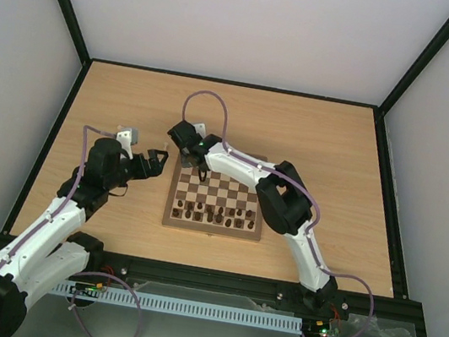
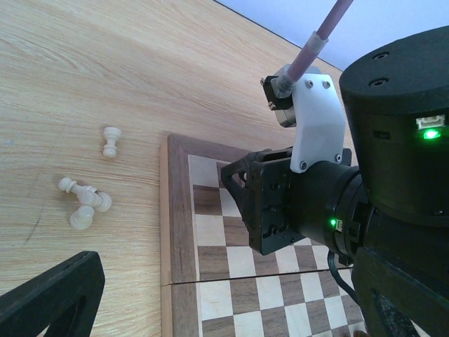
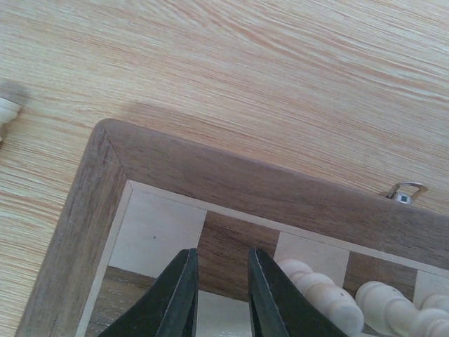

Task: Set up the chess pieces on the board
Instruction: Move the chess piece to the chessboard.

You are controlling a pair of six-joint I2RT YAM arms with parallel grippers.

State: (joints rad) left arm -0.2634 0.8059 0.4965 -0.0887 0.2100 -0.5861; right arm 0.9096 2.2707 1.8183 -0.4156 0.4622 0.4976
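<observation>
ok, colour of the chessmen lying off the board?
Pale cream chessmen; left wrist view.

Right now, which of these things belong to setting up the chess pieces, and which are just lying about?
Belongs to the job: the board; loose pale chess pieces on the table beside it; pale pieces already on its far row; dark chessmen on the near rows; the right gripper, over the board's corner.
Not part of it: purple cables; the board's clasp.

White arm links (image 1: 49, 226), black joints (image 1: 284, 199), purple cables (image 2: 327, 27), green LEDs (image 2: 431, 133)
</observation>
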